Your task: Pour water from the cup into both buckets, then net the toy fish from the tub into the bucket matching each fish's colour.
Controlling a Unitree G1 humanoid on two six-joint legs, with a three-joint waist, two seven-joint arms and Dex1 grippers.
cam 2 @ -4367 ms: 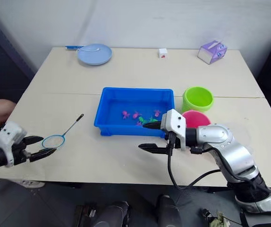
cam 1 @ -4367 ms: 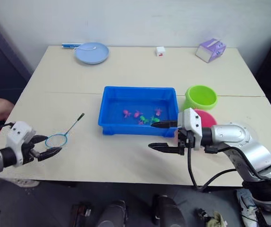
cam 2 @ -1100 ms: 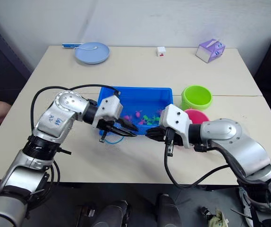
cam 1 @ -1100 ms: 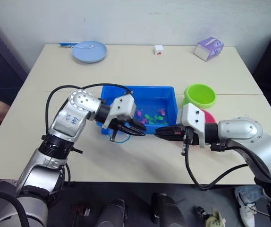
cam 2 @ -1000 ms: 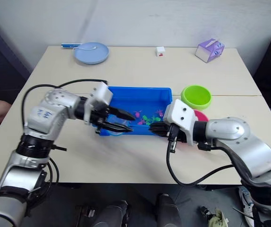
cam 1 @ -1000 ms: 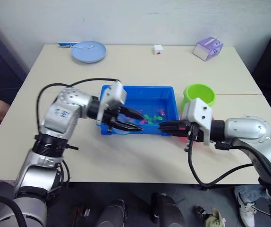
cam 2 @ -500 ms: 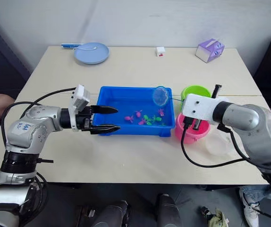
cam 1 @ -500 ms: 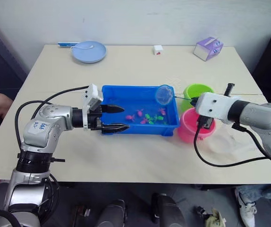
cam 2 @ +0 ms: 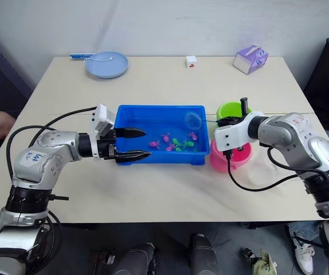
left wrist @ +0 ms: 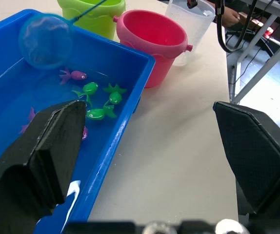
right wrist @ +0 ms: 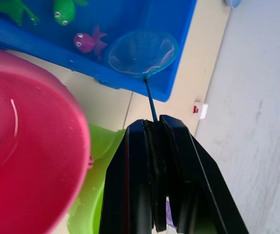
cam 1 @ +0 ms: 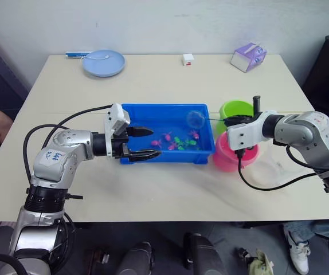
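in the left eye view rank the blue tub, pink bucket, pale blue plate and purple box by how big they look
1. blue tub, clearly the largest.
2. pink bucket and pale blue plate: they look alike in size; the plate sits farther from the camera and an arm hides part of the bucket, so no ranking.
3. purple box, smallest, also at the far edge.

My right arm hides only a small part of the clear cup [cam 1: 266, 170]. The net [right wrist: 141, 52] handle's end disappears between my right claw [right wrist: 154, 127] fingers.
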